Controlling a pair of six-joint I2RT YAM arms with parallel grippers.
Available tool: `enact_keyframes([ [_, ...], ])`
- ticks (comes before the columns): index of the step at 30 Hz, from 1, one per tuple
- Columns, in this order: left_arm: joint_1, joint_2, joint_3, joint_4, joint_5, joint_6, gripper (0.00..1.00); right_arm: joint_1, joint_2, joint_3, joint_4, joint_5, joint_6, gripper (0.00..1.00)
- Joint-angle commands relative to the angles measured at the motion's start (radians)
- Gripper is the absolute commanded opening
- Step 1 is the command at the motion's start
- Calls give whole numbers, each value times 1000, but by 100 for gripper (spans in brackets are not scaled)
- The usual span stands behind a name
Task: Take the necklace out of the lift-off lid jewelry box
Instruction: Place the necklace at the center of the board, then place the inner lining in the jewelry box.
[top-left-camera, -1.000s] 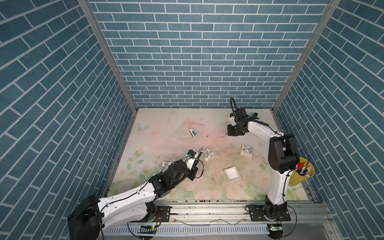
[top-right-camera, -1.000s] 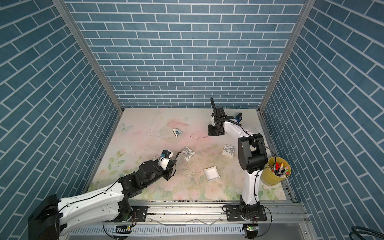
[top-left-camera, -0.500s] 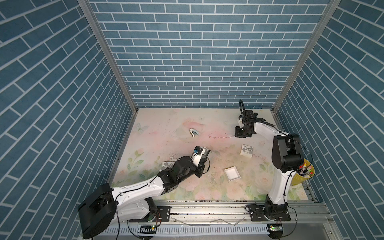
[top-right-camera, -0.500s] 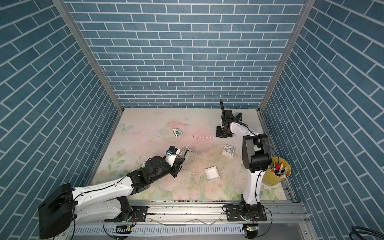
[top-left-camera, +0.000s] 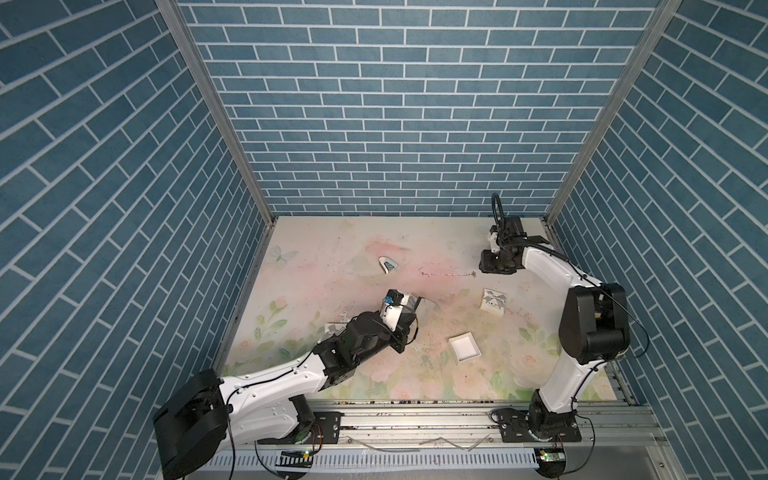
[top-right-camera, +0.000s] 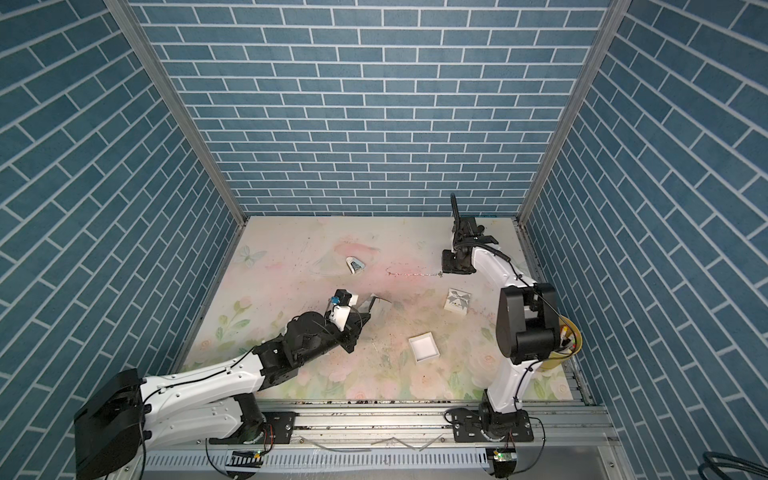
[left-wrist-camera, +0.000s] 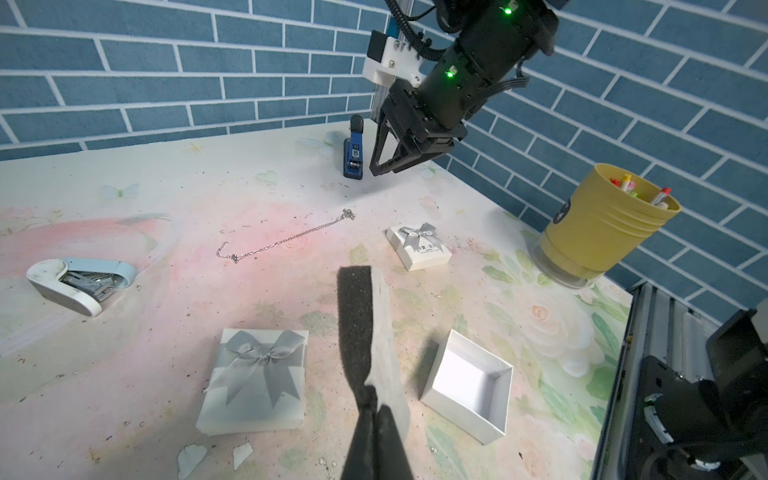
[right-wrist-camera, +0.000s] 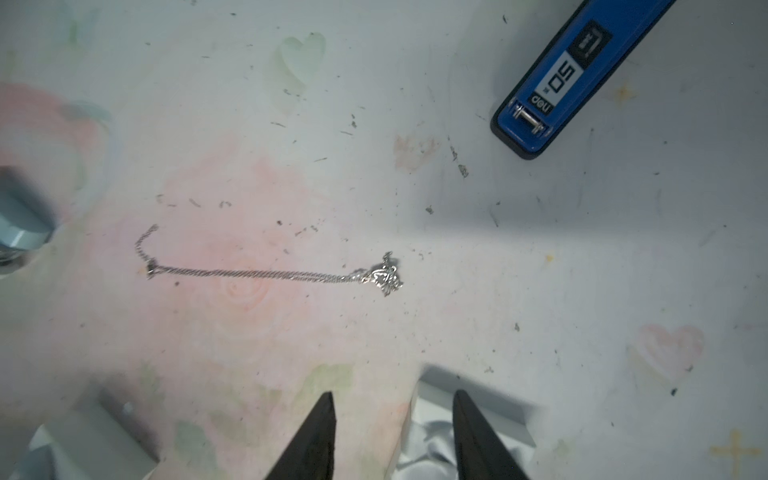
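Note:
The silver necklace (top-left-camera: 446, 274) (right-wrist-camera: 270, 274) lies stretched out flat on the floral table. My right gripper (right-wrist-camera: 392, 399) (top-left-camera: 496, 266) hovers open just beyond its pendant end, holding nothing. The jewelry box's white base (top-left-camera: 464, 353) (left-wrist-camera: 469, 382) stands open and empty at the front middle. Its lid with a silver bow (left-wrist-camera: 257, 374) lies to the left, partly under my left arm in both top views. My left gripper (left-wrist-camera: 374, 401) is shut on the box's black foam insert (left-wrist-camera: 365, 332) (top-right-camera: 374, 307), held above the table.
A second small white box with a bow (top-left-camera: 493, 300) (left-wrist-camera: 419, 245) sits near the necklace. A white stapler (top-left-camera: 388, 264) lies left of the chain, and a blue stapler (right-wrist-camera: 573, 79) lies at the back. A yellow pen cup (top-right-camera: 565, 345) stands at the right edge.
My right gripper moved right, drawing the necklace out straight, then opened and let it go. My left arm shifted right with the foam insert still held.

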Motion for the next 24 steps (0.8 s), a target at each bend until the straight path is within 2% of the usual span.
enact_keyframes([
  [1,4,-24,2,54,-5,-46,0,-2,-143,-83,-3,-104,56,47],
  [7,8,-18,-6,142,-7,-112,0,27,-408,-280,48,-296,111,47],
  [12,16,54,21,235,35,-154,0,253,-538,-325,11,-297,98,49],
  [13,21,74,21,272,47,-173,0,272,-557,-338,22,-308,119,49],
  [18,62,194,-4,557,117,-341,0,284,-715,-465,192,-366,286,53],
  [21,68,258,-5,694,146,-408,0,284,-779,-519,270,-386,332,56],
  [24,67,303,7,750,176,-450,0,284,-789,-529,283,-394,348,58],
])
